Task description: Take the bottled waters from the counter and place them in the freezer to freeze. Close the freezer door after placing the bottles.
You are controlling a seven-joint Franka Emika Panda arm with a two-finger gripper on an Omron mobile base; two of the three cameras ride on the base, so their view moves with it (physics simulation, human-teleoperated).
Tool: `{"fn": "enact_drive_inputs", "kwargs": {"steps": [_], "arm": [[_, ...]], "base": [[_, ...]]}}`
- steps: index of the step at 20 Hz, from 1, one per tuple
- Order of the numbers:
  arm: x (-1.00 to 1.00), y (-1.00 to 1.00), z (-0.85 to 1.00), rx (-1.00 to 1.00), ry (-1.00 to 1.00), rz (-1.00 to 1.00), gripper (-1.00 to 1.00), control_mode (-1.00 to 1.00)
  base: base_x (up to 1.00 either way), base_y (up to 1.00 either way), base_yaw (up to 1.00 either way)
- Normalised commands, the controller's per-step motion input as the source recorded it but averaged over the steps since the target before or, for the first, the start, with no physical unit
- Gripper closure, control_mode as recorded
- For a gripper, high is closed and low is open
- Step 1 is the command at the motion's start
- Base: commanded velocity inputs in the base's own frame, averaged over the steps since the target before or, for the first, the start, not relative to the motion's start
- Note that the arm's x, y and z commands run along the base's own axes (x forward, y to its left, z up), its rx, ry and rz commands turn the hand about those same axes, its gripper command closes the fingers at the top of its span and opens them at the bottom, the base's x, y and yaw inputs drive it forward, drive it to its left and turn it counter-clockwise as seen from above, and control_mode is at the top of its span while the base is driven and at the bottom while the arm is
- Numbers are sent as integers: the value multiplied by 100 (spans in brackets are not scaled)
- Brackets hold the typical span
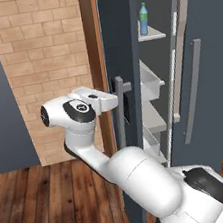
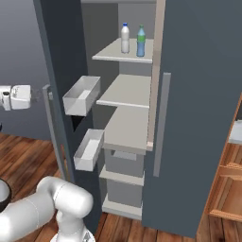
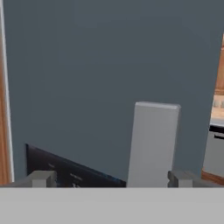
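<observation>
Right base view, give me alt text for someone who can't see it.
Two bottled waters stand side by side on the top shelf of the open freezer. The white gripper is at the bar handle on the freezer door, which stands wide open.

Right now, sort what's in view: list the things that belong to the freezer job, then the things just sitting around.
Job:
clear bottle
blue-tinted bottle
freezer
freezer door
door handle
gripper

Not the job:
brick wall
wooden floor
door bins
</observation>
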Motion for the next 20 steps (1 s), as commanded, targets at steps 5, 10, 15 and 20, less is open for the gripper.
{"fn": "enact_drive_inputs", "kwargs": {"steps": [5,10,15,20], "arm": [[0,-53,-2,0,0,10,-100,-100],[2,-56,-4,0,0,8,-100,-100],[18,-57,-2,0,0,2,-100,-100],[28,-49,-3,0,0,0,-100,-100]], "base": [[0,0,0],[0,0,0],[0,0,0],[0,0,0]]}}
